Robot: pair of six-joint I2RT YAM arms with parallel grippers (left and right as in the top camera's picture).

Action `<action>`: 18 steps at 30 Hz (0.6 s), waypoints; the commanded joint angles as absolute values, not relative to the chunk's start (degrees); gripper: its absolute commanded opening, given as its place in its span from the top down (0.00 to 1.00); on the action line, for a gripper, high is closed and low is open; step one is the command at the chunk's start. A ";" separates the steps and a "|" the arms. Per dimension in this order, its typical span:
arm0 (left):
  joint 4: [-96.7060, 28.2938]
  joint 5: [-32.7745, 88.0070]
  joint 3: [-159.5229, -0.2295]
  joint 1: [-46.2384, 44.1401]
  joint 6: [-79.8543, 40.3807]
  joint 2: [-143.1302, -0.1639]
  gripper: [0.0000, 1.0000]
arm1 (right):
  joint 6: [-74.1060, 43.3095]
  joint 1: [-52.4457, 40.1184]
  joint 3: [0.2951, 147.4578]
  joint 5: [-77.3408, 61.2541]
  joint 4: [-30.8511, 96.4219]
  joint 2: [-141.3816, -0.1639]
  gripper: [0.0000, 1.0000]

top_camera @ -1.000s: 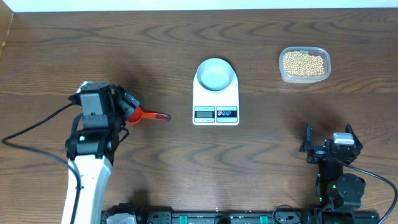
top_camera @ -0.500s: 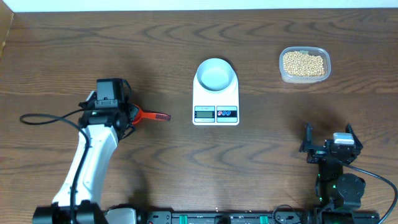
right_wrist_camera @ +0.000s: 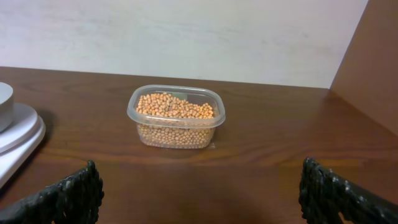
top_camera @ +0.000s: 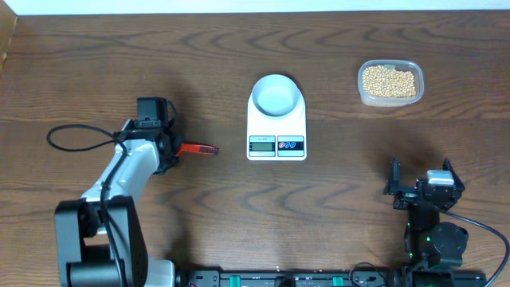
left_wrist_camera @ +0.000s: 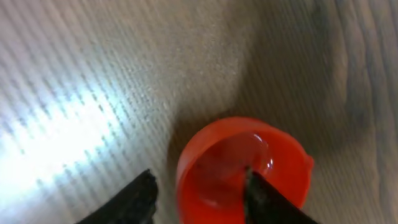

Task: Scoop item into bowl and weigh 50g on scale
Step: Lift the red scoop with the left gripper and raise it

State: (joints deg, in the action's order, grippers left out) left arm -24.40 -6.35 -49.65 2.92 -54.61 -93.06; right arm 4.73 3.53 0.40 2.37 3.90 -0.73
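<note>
L gripper (left_wrist_camera: 199, 185) is just left of the white flat rectangular digital scale (top_camera: 276, 127), jaws part-spread astride the rim of a red plastic scoop (left_wrist_camera: 273, 155). One finger is inside the cup, the other outside w/ a gap, so no grip. Pale blue-white round bowl (top_camera: 276, 97) sits on the scale's far end. Tan-yellow round beans (top_camera: 389, 80) fill a clear plastic tub (top_camera: 363, 94) far right of the scale. R gripper (top_camera: 420, 179), near-right of the scale, has jaws wide & empty.
</note>
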 commanded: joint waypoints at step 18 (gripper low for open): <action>-23.62 -6.70 -50.48 3.20 -56.69 -98.04 0.93 | 3.88 3.70 0.32 2.85 4.08 -0.60 0.01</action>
